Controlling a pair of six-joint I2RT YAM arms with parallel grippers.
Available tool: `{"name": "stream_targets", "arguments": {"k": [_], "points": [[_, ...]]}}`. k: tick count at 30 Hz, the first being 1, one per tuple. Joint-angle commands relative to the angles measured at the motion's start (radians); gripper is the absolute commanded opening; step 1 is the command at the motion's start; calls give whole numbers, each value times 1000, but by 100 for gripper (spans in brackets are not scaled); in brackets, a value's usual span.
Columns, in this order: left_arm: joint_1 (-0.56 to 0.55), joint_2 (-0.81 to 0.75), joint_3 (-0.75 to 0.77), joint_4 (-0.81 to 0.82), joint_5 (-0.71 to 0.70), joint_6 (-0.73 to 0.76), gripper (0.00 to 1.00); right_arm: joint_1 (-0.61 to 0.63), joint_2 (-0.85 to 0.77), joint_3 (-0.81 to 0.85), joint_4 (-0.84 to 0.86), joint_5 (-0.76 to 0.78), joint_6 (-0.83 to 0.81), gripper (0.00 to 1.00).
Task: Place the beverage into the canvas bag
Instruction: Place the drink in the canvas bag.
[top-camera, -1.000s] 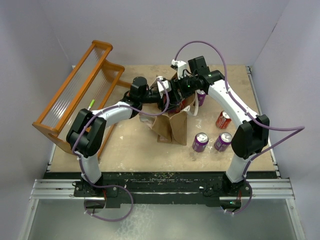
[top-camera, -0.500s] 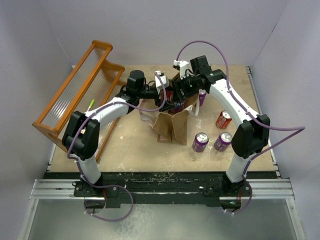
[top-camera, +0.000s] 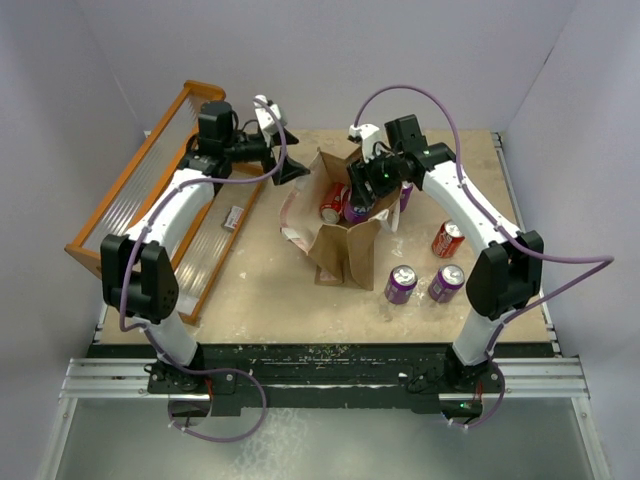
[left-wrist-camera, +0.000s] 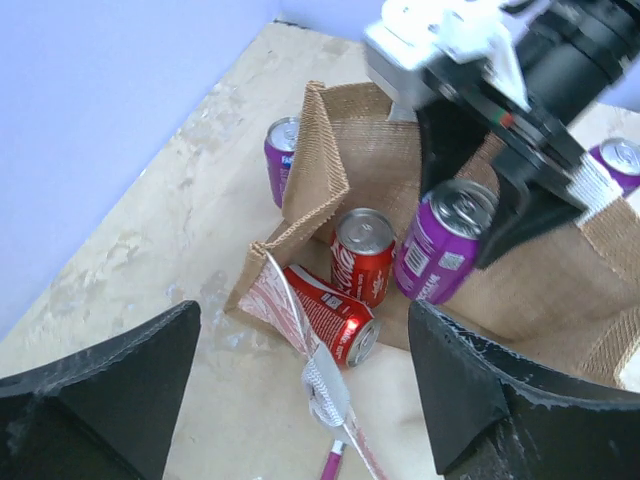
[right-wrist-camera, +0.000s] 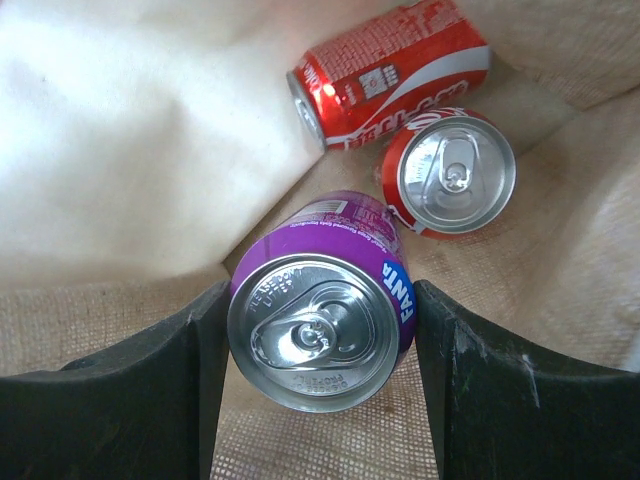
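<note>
Tan canvas bag (top-camera: 335, 240) sat open in the middle of the surface (top-camera: 250, 290) in the overhead view, the right tool (top-camera: 362, 200) pinching a purple can (top-camera: 353, 210) inside its mouth and the left tool (top-camera: 290, 172) hanging by the orange rack (top-camera: 130, 210), apart from the bag. The left wrist view showed that tool's fingers (left-wrist-camera: 100, 400) spread wide around nothing. In the right wrist view the pinched can hung upright beside a standing red can (right-wrist-camera: 455, 172) and a toppled red can (right-wrist-camera: 395, 65), all within the bag.

Tan canvas bag (left-wrist-camera: 372, 158), purple can (right-wrist-camera: 318, 318), red cans (right-wrist-camera: 455, 175)
</note>
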Motion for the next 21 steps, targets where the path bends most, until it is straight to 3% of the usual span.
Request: {"name": "stream_targets", "arguments": {"k": [1, 5, 7, 12, 21], "points": [[-16, 1, 63, -133, -156, -130, 84, 27, -100, -64, 114, -16, -99, 0], [-19, 17, 57, -211, -165, -118, 83, 50, -117, -135, 155, 6, -145, 0], [-19, -4, 22, -202, -159, -91, 87, 56, -121, -165, 180, 12, -151, 0], [-21, -77, -98, -154, -95, 63, 94, 65, -109, -211, 224, 55, -149, 0], [-21, -148, -242, -131, -24, 244, 98, 65, -97, -298, 320, 122, -144, 0]]}}
